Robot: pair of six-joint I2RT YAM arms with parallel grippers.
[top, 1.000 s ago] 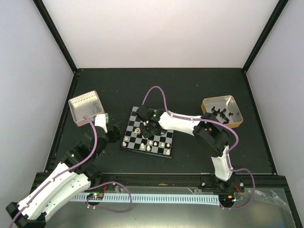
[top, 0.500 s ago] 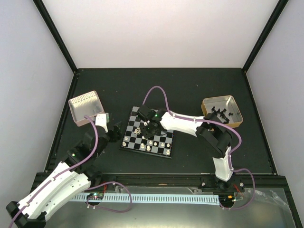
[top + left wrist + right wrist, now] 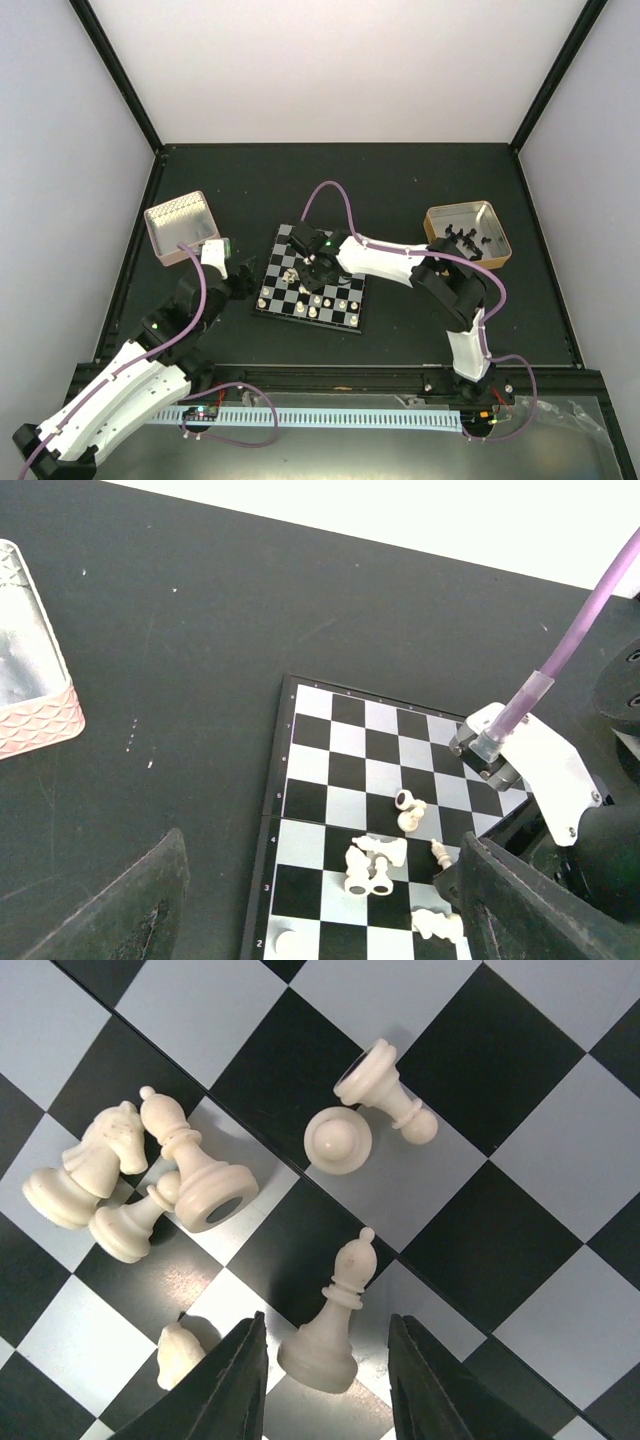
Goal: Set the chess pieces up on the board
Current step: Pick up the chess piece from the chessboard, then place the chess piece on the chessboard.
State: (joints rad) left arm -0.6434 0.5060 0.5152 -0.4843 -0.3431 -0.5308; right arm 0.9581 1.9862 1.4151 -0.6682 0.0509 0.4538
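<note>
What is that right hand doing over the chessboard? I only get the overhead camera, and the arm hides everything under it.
Observer: The right hand is open, with a white bishop between its two fingers.
Operator: Are the pieces near it standing?
Observer: Mostly not. A knight, a second bishop and a fallen pawn lie tipped over in a heap. A standing pawn is off to one side.
Operator: And the left hand?
Observer: The left hand is open and empty. Its own camera looks at the board between its wide-apart fingers, with nothing held.
</note>
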